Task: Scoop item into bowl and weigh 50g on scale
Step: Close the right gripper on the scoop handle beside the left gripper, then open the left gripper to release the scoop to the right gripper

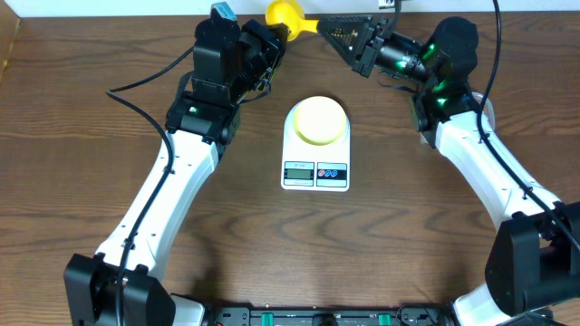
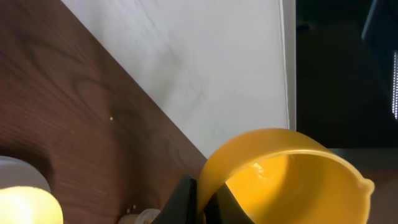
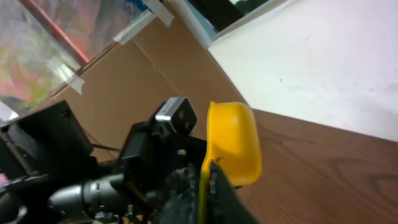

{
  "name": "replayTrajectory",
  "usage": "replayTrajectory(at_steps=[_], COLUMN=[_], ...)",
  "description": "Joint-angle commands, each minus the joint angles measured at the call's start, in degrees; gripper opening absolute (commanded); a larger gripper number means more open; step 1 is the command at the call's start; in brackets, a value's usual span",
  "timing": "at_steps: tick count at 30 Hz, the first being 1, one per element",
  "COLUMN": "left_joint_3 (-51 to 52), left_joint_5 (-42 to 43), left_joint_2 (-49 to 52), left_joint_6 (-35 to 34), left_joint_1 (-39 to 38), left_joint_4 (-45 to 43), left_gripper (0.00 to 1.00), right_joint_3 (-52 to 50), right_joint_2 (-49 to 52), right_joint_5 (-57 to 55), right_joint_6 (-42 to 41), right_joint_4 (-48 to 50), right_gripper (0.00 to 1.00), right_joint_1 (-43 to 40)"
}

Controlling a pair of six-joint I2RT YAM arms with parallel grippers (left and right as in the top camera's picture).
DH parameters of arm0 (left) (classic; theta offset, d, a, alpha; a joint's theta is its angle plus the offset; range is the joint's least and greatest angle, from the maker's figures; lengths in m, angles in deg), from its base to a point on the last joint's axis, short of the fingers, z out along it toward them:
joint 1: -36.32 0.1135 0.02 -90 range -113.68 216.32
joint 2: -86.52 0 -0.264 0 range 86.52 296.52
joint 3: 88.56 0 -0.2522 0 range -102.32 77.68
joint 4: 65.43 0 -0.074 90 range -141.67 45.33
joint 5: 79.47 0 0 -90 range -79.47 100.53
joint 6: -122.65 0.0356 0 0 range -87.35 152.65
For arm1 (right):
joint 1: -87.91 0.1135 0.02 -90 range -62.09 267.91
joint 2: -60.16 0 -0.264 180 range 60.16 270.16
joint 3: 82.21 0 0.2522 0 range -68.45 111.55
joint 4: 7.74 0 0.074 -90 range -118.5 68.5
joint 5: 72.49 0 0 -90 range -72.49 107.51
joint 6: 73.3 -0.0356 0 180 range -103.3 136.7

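The white scale [image 1: 315, 174] lies at the table's middle with the pale yellow bowl [image 1: 319, 119] on its platform. Both also show at the lower left of the left wrist view, the bowl [image 2: 25, 208] on the scale [image 2: 18, 169]. A bright yellow scoop [image 1: 283, 14] is held in the air at the far edge, behind the scale. My right gripper [image 1: 333, 27] is shut on its handle [image 3: 204, 180]. My left gripper [image 2: 200, 200] is shut on the rim of its cup [image 2: 292, 180]. No beans show in the scoop or in any view.
A white wall [image 2: 205, 68] runs along the table's far edge. A small blue patch shows on the left arm's wrist camera. Cardboard [image 3: 124, 93] stands at the back left. The left arm's wrist camera [image 3: 174, 115] is close to the scoop.
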Motion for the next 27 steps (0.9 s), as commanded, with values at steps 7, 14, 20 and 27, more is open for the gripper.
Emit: replayTrajectory(at_steps=[7, 14, 20, 27], left_joint_3=[-0.2, -0.2, -0.2, -0.2], left_joint_5=[0.1, 0.1, 0.1, 0.1], left_joint_2=[-0.7, -0.7, -0.7, -0.7], left_joint_6=[0.2, 0.2, 0.2, 0.2], left_joint_1=[-0.1, -0.1, -0.1, -0.1], left_joint_4=[0.0, 0.0, 0.0, -0.1], left_gripper=[0.08, 0.38, 0.67, 0.80], right_joint_3=[1.0, 1.0, 1.0, 1.0], right_joint_2=[0.4, 0.4, 0.4, 0.4], right_joint_5=[0.1, 0.1, 0.0, -0.6], right_joint_6=[0.9, 1.1, 1.8, 4.0], right_joint_4=[0.3, 0.3, 0.3, -0.5], right_gripper=[0.01, 0.01, 0.01, 0.01], right_joint_1=[0.2, 0.2, 0.1, 0.0])
